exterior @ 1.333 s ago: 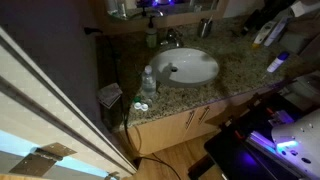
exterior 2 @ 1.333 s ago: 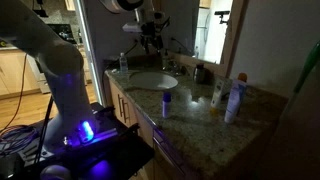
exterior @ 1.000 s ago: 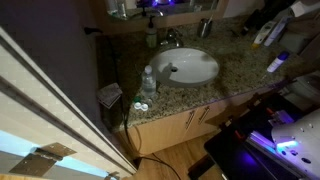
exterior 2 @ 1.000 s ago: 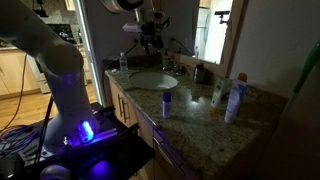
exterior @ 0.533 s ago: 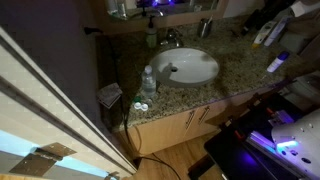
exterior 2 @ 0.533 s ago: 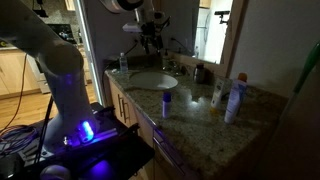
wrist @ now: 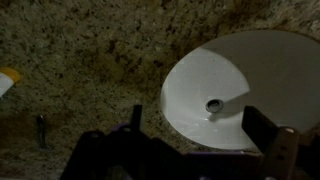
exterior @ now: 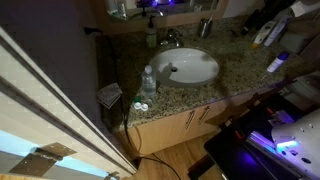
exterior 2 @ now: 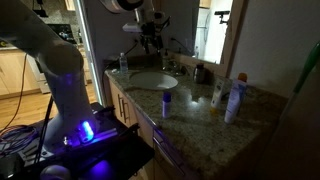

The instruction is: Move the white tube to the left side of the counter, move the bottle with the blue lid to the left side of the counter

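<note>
The claw [exterior 2: 150, 37] hangs above the sink [exterior 2: 152, 80], on the end of the white arm [exterior 2: 48, 55]. In the wrist view the claw [wrist: 198, 125] is released: its two dark fingers [wrist: 262, 126] stand well apart and nothing is between them. Under them lies the oval white sink [wrist: 260, 75] with its drain.

The white tube [exterior 2: 218, 94] stands upright on the surface [exterior 2: 195, 112], well apart from the sink and not touched by the claw. Just beside the tube, on the side away from the sink, stands a taller white bottle with a red cap [exterior 2: 236, 98]. In an exterior view the tube [exterior: 262, 35] appears as a pale shape far from the sink [exterior: 190, 68], near the back of the surface [exterior: 235, 62].

The bottle with the blue lid [exterior 2: 167, 102] also stands upright, between the sink and the tube and nearer to the front edge. In an exterior view the same bottle [exterior: 277, 63] is on the same side of the sink as the tube.

On the opposite side of the sink stands a clear water bottle [exterior: 148, 82], near the front edge. A green soap bottle [exterior: 152, 38] stands behind the sink, beside the faucet [exterior: 170, 38]. At the edge of the wrist view there is a pale yellowish thing, far from the sink; I cannot tell what it is.
</note>
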Action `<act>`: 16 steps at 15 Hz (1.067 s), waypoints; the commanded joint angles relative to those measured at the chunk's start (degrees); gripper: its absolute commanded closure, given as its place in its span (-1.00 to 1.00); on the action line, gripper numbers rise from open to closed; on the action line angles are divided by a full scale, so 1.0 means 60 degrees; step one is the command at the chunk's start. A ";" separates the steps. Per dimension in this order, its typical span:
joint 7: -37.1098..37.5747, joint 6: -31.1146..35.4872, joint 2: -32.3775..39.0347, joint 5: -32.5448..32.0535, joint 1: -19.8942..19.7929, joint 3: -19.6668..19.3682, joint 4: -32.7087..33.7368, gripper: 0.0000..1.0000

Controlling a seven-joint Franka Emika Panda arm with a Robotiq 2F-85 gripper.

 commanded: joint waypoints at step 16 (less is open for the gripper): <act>0.2134 0.0219 0.1026 -0.1700 -0.2757 -0.0407 0.0747 -1.00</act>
